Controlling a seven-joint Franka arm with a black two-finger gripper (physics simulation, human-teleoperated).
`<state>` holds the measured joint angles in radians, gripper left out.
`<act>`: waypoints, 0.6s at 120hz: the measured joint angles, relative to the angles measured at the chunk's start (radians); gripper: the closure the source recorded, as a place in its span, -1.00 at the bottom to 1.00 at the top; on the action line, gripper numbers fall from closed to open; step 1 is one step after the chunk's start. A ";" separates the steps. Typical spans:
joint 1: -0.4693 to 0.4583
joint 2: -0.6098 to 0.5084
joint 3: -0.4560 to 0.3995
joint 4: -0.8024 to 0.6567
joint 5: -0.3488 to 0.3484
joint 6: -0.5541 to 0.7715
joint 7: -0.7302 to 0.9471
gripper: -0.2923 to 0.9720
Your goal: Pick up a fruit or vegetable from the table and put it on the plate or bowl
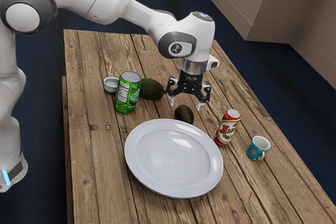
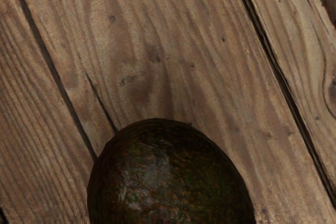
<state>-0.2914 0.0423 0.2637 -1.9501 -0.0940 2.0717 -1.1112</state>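
The hand [image 1: 186, 100] hangs over the middle of the wooden surface [image 1: 94, 156], pointing straight down, its two fingers spread apart with nothing between them. Just below it and slightly nearer the camera lies a dark avocado [image 1: 184, 114], resting on the planks and untouched by either finger. In the wrist view the same avocado [image 2: 168, 177] sits directly under the hand, its rough, dark green-brown skin against the bare wood grain of the surface [image 2: 184, 51].

The white plate [image 1: 173, 157] lies on the near side of that avocado, its far rim just beside the fruit.

Towards the exterior view's left, a second, larger avocado [image 1: 151, 88] lies on the surface just behind a green can [image 1: 127, 92], which stands upright and overlaps it in that view. A small white bowl [image 1: 111, 84] stands just to the left of the green can, on the far side.

Towards the exterior view's right of the plate, a red can [image 1: 227, 127] stands upright, close to the plate's rim. Further right and nearer, a teal mug [image 1: 258, 148] sits close to the edge of the surface, apart from the red can.
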 joint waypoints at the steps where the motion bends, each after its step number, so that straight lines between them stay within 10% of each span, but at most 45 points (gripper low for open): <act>1: -0.002 0.000 0.000 0.000 0.000 0.000 0.000 -0.54; 72: 0.022 0.019 0.000 -0.005 -0.011 0.021 0.001 -0.54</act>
<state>-0.2693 0.0610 0.2639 -1.9547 -0.1054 2.0923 -1.1100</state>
